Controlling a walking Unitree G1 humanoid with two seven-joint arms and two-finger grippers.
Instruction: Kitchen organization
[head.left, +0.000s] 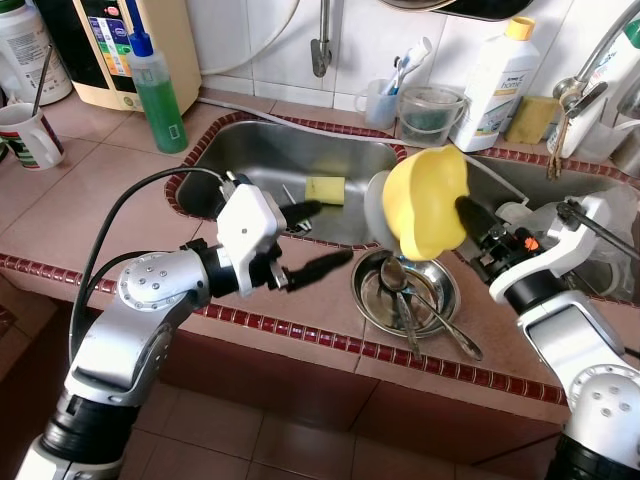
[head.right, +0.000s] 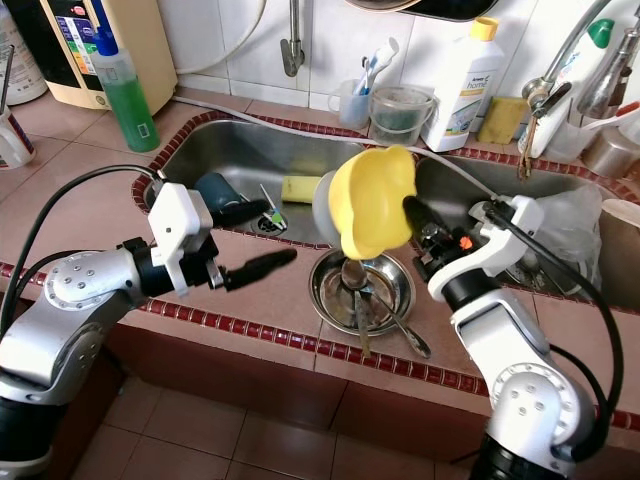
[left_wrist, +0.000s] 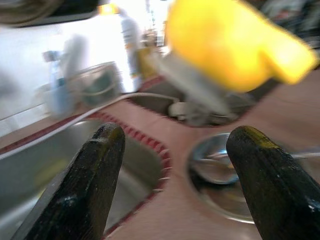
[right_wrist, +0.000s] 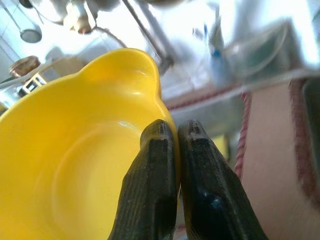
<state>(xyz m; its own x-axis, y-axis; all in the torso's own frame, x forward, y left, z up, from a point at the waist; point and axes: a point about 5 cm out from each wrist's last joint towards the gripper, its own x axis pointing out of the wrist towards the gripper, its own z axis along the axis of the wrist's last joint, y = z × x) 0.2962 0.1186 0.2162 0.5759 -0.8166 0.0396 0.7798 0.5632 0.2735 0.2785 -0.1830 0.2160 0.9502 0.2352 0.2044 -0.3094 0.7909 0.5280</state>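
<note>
Yellow bowl held up on edge over the counter, rim pinched tight between the fingers of the right tool, hollow turned toward that tool. Directly below: steel dish with spoons, between the two sink basins. Left tool spread wide and empty, level with the bowl and just beside it, nearer the left sink. No handover under way.

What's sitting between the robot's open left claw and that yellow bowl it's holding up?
Mostly bare tiled counter. Below the yellow bowl, pinched by the right gripper, sits a steel dish holding spoons, beyond the left gripper, as the eye views show.
</note>
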